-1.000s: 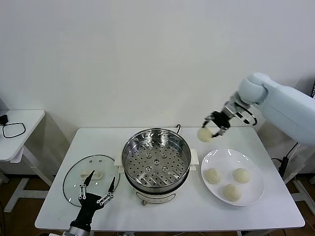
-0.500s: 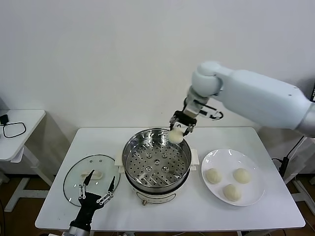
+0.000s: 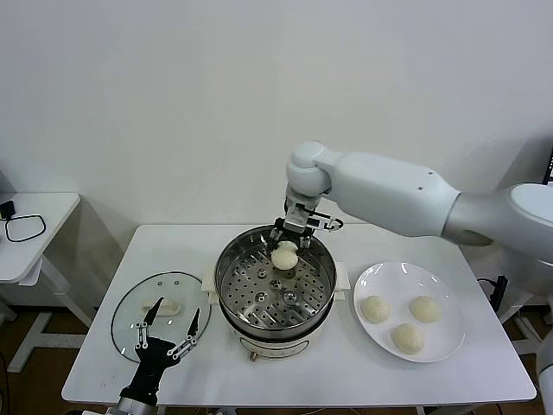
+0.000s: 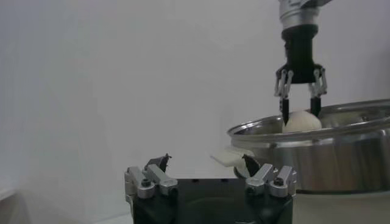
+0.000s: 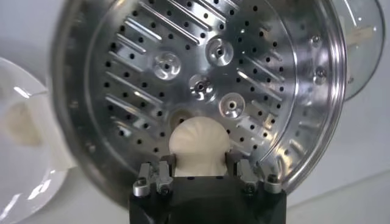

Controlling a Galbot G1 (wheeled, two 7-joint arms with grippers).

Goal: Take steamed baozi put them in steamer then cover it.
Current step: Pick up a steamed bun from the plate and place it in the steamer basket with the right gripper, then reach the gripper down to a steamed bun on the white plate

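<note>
1. The right gripper [image 3: 286, 246], at the centre of the head view, is clenched on one bun [image 3: 285, 256] just above the far part of the steamer [image 3: 275, 285]. A second ago it held that bun out over the table right of the pot; it has since swung left and now hangs inside the rim.
2. That likely means the first bun is about to be set down; none lies on the perforated tray yet.
3. Three buns [image 3: 406, 337] wait on the plate [image 3: 449, 346] at lower right.
4. The lid [image 3: 160, 316] lies flat on the table at lower left, so covering is not yet done.
5. The left gripper [image 3: 168, 337] hovers over the lid's near edge, fingers spread and empty, unmoved.
6. The right wrist view alone shows the bun [image 5: 199, 146] pinched between both fingers over bare tray holes.
7. The left wrist view shows the bun [image 4: 301, 122] level with the steamer's rim [image 4: 317, 122].
</note>
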